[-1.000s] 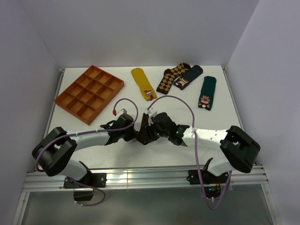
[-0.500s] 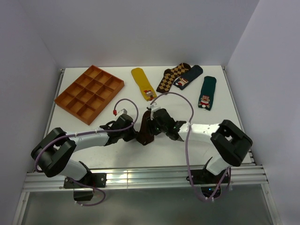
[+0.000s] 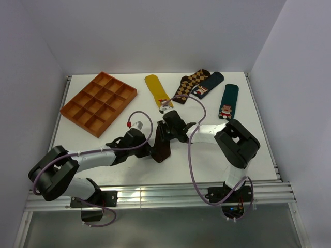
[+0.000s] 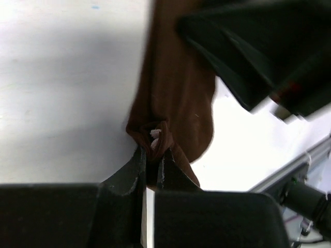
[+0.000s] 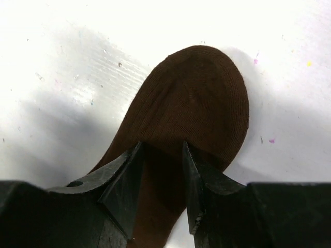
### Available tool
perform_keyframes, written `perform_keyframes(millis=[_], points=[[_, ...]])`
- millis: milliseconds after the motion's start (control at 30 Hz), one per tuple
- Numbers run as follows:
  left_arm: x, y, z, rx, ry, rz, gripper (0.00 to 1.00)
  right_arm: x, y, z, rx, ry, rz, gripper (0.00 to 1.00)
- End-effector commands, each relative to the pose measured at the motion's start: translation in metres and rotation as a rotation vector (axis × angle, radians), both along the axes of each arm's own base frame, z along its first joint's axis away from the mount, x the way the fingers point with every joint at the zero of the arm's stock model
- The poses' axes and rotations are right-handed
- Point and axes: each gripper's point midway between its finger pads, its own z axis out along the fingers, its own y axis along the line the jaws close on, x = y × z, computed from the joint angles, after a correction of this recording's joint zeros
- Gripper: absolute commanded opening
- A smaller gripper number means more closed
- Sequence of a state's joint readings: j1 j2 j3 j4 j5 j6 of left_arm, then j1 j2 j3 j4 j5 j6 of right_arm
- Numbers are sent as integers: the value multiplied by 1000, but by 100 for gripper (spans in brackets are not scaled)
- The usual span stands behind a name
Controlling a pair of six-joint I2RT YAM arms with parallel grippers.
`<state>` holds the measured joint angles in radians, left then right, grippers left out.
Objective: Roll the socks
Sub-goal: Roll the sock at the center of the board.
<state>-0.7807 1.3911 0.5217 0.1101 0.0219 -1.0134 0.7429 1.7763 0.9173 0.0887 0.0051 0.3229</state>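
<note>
Left claw (image 4: 151, 155) pinches shut on one bunched end of the brown sock (image 4: 176, 98), mid desk (image 3: 258, 124). Right claw (image 5: 163, 155), half-wide, straddles the toe end; the sock's length runs between them.

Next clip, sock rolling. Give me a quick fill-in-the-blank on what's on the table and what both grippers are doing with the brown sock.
1. The left gripper is ____ on an edge of the brown sock.
2. The right gripper, jaws apart, is at that sock's rounded ____ end.
3. The compartment tray at the far left is ____ in colour.
4. The tray's nearest sock is ____.
Missing words: shut; toe; orange; yellow.
</note>
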Motion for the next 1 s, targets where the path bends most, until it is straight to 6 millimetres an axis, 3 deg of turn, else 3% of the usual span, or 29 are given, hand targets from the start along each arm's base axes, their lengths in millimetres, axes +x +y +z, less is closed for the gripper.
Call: perform_keyframes(millis=[0,167,400,633,767,800,967], points=[[-10,-13,20,-67,-80,-138,0,6,-8,-11,-46,30,-32,44],[-17,-14,17,-66,-70,-183,0,9,-5,-13,-54,41,-28,44],[-23,0,-21,53,66,-133,0,9,-7,-14,-68,40,-30,44],[-24,19,-39,173,150,-50,0,6,-5,-15,-52,46,-16,44],[-23,24,-45,224,186,-18,0,3,0,10,5,3,24,46],[-25,27,-47,239,203,-11,0,3,2,29,36,-39,40,46],[-26,27,-47,245,234,12,0,-17,-6,62,86,-146,85,48]])
